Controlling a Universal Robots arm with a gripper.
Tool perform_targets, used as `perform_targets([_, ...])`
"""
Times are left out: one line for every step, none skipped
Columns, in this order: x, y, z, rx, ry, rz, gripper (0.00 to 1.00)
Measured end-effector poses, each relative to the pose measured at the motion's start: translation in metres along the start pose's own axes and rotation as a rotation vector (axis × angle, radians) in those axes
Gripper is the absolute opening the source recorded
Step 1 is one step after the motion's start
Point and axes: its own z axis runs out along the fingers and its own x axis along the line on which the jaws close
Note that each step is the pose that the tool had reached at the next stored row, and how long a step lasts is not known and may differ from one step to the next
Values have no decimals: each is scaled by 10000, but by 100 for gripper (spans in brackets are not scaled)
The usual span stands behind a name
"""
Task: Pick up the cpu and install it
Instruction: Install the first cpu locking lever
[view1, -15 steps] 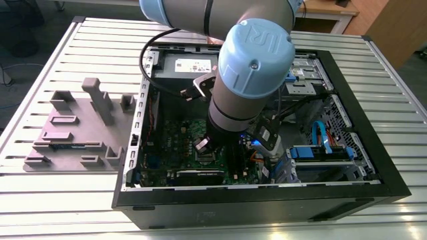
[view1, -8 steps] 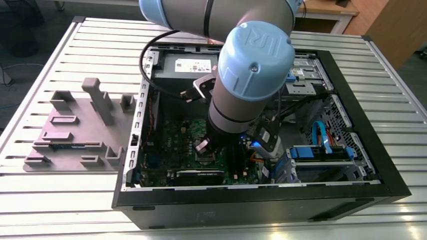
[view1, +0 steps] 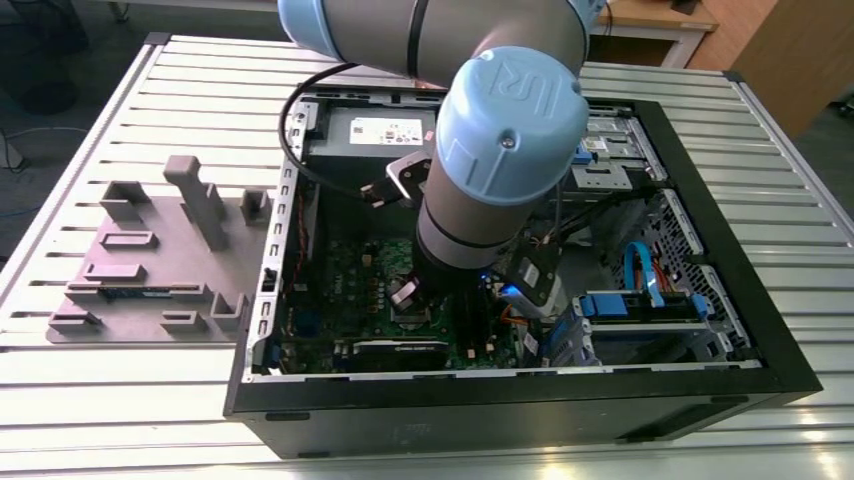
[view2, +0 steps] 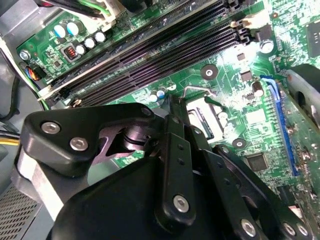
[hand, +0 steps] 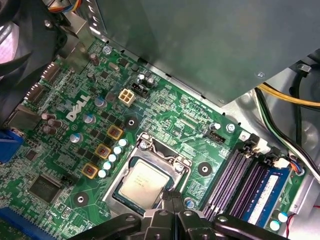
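The gripper (hand: 167, 210) hovers just above the cpu (hand: 143, 182), fingers apparently closed together and empty (the chip already lies in its socket frame (hand: 150, 150)). Beyond lies the green motherboard (hand: 165, 107); judge seating flatness before pressing.

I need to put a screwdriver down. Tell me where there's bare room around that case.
Bare slatted table lies on the exterior view's left of the computer case, in front of the grey fixture tray. Inside the case it is crowded: the arm reaches down over the green board and cpu.
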Motion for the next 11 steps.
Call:
perform_targets([1,-2,5,2,1,0,11])
perform_targets([1,-3,10,3,3,0,11])
perform_targets([2,-5,15,3,3,-1,11])
perform_targets([3,-6,21,3,3,0,11])
perform_targets([3,-7,27,2,2,0,11])
perform_targets([3,-9,33,1,0,0,11])
perform_targets([4,-10,37,1,0,-1,11])
perform_targets([4,-11,37,4,4,0,11])
perform_targets([4,-11,36,7,8,1,11])
perform_targets([5,-13,30,13,15,1,11])
perform_targets([10,-21,36,6,8,-1,11])
